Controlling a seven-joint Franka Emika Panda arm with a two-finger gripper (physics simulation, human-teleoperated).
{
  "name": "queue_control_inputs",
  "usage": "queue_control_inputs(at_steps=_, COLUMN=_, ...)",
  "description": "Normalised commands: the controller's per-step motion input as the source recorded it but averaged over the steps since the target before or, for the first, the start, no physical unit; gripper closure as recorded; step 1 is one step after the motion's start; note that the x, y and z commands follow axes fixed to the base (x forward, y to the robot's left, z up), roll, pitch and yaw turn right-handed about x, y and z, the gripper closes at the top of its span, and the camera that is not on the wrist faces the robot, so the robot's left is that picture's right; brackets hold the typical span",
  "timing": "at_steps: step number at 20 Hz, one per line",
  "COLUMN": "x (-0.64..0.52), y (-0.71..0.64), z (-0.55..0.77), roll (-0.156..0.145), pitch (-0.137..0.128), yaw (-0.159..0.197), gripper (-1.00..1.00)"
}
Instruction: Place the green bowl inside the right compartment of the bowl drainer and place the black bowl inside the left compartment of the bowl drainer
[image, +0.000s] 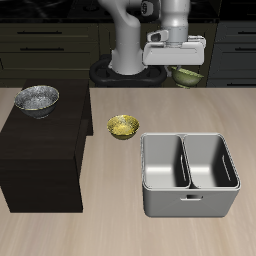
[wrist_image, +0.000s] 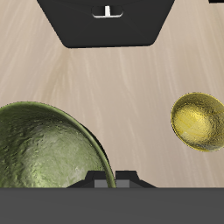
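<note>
The green bowl (wrist_image: 44, 149) is showing a dark olive colour with a mottled, glossy pattern. The black bowl (image: 36, 98) is looking silvery-grey with dark speckles. The yellow bowl (image: 123, 126) is shining bright yellow. The bowl drainer (image: 188, 202) is showing plain grey metal. The tabletop (image: 60, 230) is showing light wood grain, and the cabinet (image: 40, 150) is appearing almost black.

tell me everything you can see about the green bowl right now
The green bowl is small, round and glossy, dark olive with a mottled pattern and a thin rim. It is lifted off the table, hanging under the gripper near the back of the table, roughly upright; the jaws seem to pinch its rim, though the contact is partly hidden. It is well behind the bowl drainer and not in either compartment. The wrist view shows its hollow inside, with nothing in it.
</note>
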Motion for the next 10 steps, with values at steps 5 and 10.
queue_control_inputs(at_steps=5, x=-0.06, y=0.02, z=0.41, roll=0.012, pitch=-0.059, yaw=-0.008, gripper=1.00)
queue_control_inputs(at_steps=10, x=0.09, y=-0.09, z=0.26, roll=0.011, pitch=0.030, yaw=-0.035, gripper=1.00)
